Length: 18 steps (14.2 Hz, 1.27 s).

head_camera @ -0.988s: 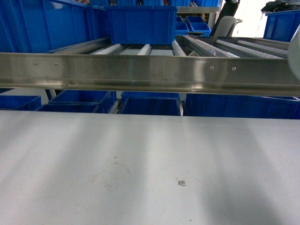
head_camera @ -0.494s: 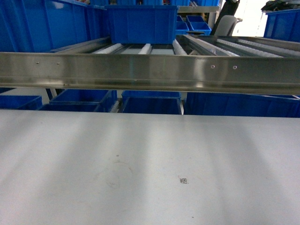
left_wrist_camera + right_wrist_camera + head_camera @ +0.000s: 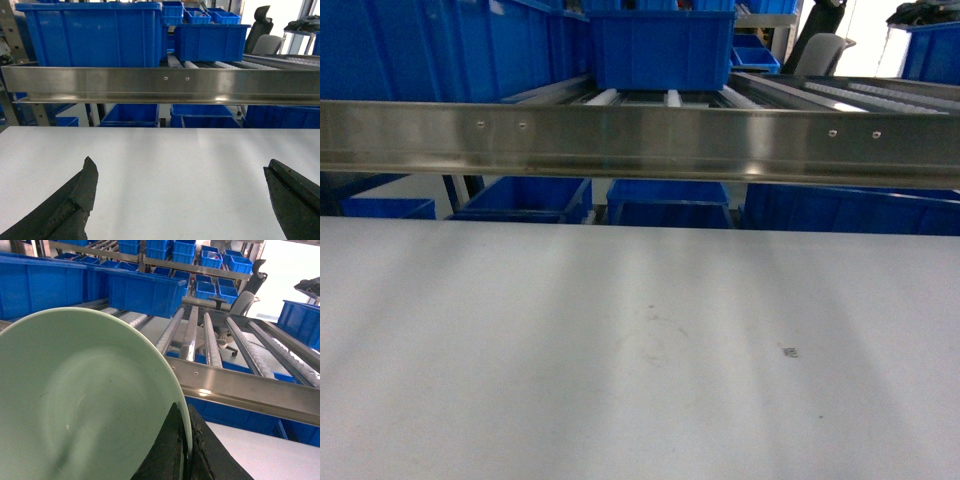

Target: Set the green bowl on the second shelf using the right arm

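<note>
The green bowl (image 3: pixel 85 405) fills the left of the right wrist view, tilted on edge with its glossy inside facing the camera. My right gripper (image 3: pixel 187 440) is shut on the bowl's rim, one black finger inside and one outside. It is held above the white table (image 3: pixel 260 455), in front of the steel-edged roller shelf (image 3: pixel 235 390). In the left wrist view my left gripper (image 3: pixel 180 165) is open over the table, nothing between its fingers (image 3: pixel 75 205). Neither the bowl nor a gripper shows in the head view.
A steel rail (image 3: pixel 640 140) fronts the roller lanes (image 3: pixel 210 340). Blue crates (image 3: pixel 660 45) sit on the rollers, and more blue crates (image 3: pixel 665 200) stand under the rail. The white table (image 3: pixel 640 350) spreads in front. An office chair (image 3: pixel 247 295) stands far back.
The head view has shifted, so the shelf, crates and table mark now sit further right. A pale rounded shape at the right edge one second ago is gone from it.
</note>
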### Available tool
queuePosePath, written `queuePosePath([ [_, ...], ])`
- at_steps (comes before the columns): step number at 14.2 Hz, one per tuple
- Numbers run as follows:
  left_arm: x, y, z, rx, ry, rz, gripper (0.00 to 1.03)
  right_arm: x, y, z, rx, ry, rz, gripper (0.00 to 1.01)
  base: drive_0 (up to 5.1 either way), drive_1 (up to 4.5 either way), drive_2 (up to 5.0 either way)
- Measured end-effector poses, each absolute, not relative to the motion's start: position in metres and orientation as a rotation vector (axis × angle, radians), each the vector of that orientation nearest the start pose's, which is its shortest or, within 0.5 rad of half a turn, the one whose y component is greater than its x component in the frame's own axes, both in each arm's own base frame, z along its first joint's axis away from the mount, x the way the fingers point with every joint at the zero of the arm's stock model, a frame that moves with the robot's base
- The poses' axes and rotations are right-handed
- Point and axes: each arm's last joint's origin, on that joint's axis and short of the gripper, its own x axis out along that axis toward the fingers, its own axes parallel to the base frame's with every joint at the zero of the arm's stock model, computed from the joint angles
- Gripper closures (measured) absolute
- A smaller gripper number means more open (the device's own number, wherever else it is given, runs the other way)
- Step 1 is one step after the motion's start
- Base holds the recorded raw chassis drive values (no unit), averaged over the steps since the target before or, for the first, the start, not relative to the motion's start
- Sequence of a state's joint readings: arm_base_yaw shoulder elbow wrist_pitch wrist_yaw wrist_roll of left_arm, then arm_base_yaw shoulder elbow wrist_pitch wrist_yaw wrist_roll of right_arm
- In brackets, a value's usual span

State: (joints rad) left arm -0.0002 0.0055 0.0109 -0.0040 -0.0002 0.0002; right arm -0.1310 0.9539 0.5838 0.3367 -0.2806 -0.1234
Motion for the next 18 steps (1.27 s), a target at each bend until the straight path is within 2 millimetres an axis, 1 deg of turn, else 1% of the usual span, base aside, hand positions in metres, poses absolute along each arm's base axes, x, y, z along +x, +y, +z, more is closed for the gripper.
queuePosePath([
  [15,0.0974,0.0,0.1664,0.001,-0.002,0.0,0.05,0.2121,-0.0198,0.2834,-0.117,0.019,0.152,0.99,-4.7,1.09,3.7],
  [18,0.0974,0.0,0.1665,0.0,-0.003,0.001,0.05,0.2119,-0.0198,0.2837,-0.118,0.017,0.152,0.99,-4.9,2.03,2.7],
])
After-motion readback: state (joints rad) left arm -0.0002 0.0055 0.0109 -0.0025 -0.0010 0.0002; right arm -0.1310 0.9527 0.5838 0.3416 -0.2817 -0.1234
